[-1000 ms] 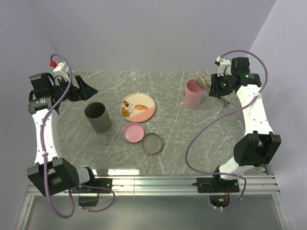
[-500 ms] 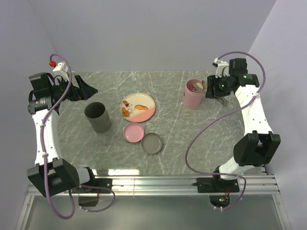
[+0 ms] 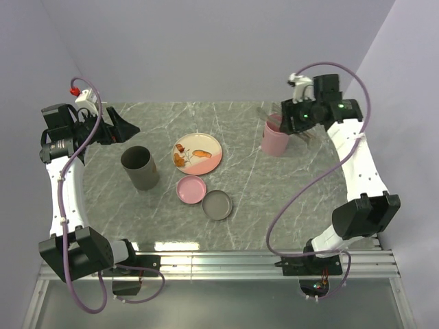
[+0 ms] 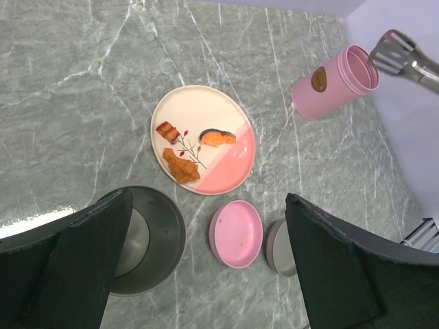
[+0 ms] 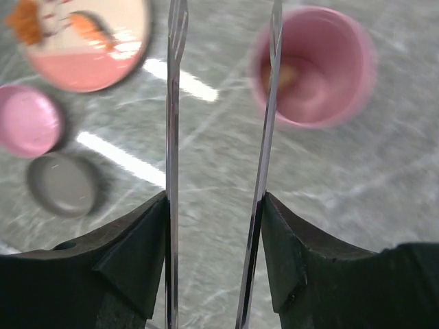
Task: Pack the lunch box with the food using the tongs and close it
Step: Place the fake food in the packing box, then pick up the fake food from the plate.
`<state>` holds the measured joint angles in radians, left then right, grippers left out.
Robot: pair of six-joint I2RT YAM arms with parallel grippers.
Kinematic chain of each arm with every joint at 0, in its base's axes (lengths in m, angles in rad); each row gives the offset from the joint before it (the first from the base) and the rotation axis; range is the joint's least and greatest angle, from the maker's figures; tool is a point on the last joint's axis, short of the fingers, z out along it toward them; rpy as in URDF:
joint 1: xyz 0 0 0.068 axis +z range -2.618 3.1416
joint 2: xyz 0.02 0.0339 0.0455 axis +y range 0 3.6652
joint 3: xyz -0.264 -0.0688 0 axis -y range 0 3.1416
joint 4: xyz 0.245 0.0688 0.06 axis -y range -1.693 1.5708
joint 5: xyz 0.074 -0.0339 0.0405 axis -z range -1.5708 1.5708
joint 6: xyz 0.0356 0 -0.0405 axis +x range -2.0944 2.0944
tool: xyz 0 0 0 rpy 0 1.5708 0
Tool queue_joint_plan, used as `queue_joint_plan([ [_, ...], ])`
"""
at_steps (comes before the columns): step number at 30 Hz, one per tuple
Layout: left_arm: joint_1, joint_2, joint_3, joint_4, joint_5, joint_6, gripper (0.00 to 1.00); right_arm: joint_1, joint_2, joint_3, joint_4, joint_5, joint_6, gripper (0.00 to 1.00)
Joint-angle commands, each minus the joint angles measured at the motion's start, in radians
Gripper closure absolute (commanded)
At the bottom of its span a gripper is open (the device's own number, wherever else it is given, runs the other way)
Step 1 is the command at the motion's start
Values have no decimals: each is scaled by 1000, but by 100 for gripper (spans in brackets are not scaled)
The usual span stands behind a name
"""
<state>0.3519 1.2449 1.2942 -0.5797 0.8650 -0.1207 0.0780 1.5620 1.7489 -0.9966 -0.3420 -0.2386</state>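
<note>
slim silver tongs [image 5: 171, 137] pinched by right gripper [image 5: 214, 205]
pink cup [image 5: 343, 96] holds a beige piece [image 5: 280, 77]; orange chunks [image 4: 182, 166] on plate [image 4: 230, 171]; left gripper [image 4: 209, 197] spread.

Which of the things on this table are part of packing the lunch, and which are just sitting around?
For the job:
tongs, in the right gripper
food on the plate
pink container, likely the lunch box
pink lid

Sitting around, as far as it shows:
grey container
grey lid
</note>
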Motion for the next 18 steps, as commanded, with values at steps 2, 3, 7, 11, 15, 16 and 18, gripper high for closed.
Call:
queue_joint_plan([
  [2,-4,-21,27,46,-4,-28,1,163,-31,15,32,-23,45,39],
  [3,-4,-21,27,49,-1,-30,1,231,-30,0,39,-20,51,39],
  [7,-2,-15,33,44,-9,-34,1,377,-4,-31,96,-17,79,40],
  [11,-1,-13,36,49,-18,-37,1,488,64,-32,130,-20,105,40],
  [15,1,-9,34,60,-29,-53,1,571,151,-6,150,-31,130,42],
  [16,2,-7,34,63,-29,-54,1,597,189,1,153,-31,134,42],
  [18,4,-5,30,72,-26,-71,1,618,222,21,161,-23,137,42],
])
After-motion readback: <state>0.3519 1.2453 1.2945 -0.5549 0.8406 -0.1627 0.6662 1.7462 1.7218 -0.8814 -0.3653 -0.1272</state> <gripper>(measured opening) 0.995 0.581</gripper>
